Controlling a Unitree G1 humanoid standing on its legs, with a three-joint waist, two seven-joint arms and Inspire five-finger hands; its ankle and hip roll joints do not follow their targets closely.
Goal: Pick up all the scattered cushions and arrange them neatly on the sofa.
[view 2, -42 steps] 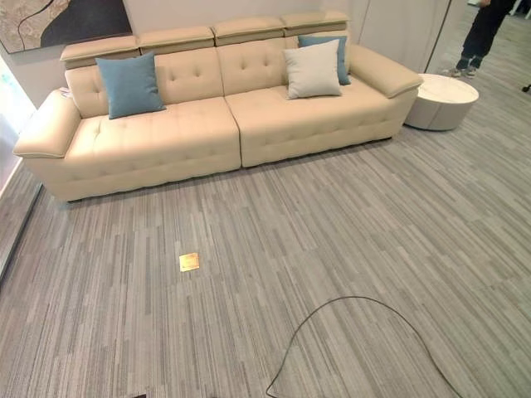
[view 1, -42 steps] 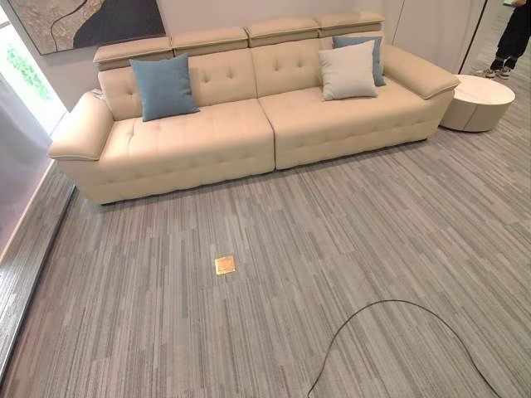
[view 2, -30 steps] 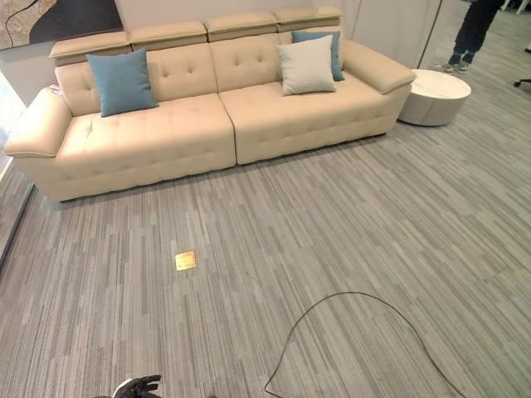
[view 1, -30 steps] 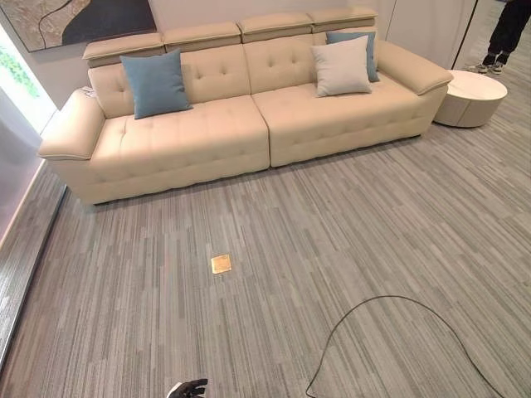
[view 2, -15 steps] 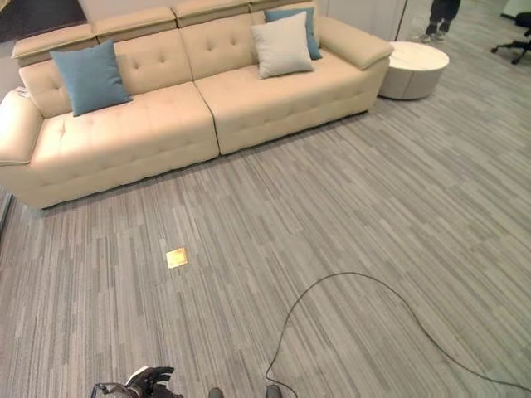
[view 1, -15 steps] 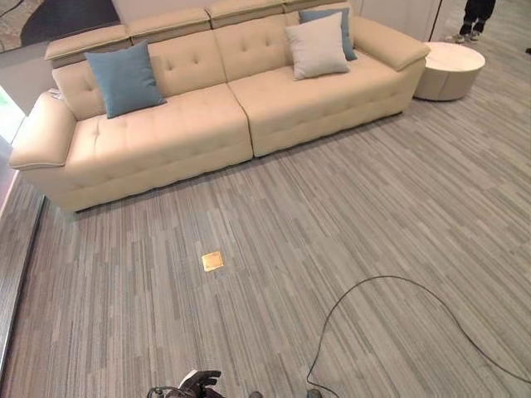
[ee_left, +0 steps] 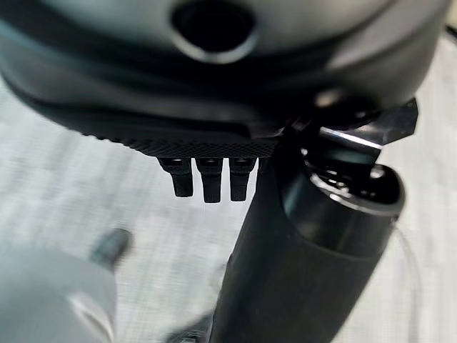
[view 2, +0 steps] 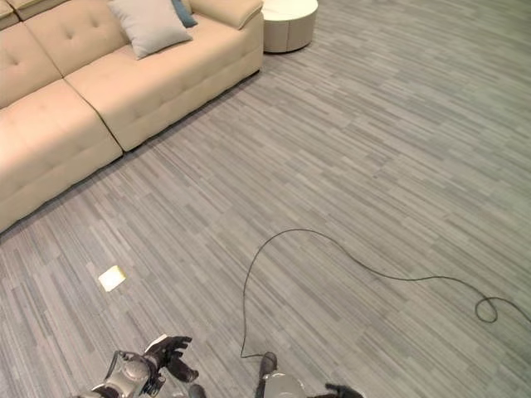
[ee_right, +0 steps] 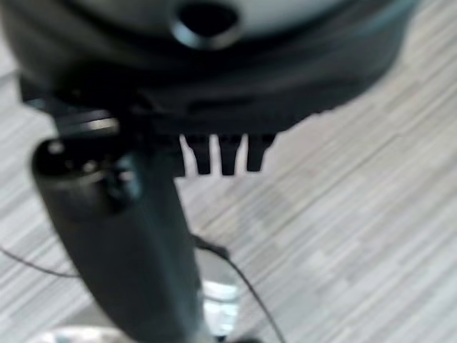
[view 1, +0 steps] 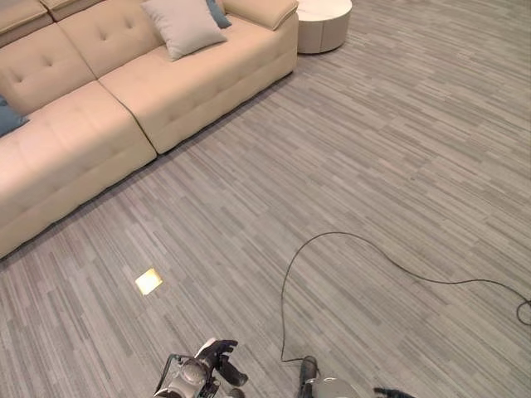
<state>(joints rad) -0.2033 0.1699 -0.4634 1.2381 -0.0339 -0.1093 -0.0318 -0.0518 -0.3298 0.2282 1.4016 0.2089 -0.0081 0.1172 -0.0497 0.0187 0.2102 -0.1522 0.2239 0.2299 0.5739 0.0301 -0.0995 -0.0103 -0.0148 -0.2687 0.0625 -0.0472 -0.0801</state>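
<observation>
The cushions in view are already on the sofa (view 1: 124, 91): a beige cushion (view 1: 182, 25) leans against the backrest near the sofa's right arm, a blue cushion (view 1: 218, 12) peeks out just behind it, and a sliver of another blue cushion (view 1: 7, 118) shows at the sofa's left end. None lies on the carpet (view 1: 373, 166) in these views, so the step in hand looks like a search for any that remain. To do that well, sweep the gaze slowly across the floor on every side of the sofa and past the round white table (view 1: 323, 21) at its right arm before walking anywhere, and keep both arms low and free.

The left hand (view 1: 217, 361) hangs at the bottom edge of the head views, fingers loosely spread and holding nothing. In its own wrist view the left hand's fingers (ee_left: 207, 182) point straight down over bare carpet. The right hand (ee_right: 227, 153) likewise shows straight fingers over bare carpet, grasping nothing.

The head views give the sofa, table and a small brass floor plate (view 1: 148, 281) in the carpet; the wrist views show none of these, but settle the state of the fingers
</observation>
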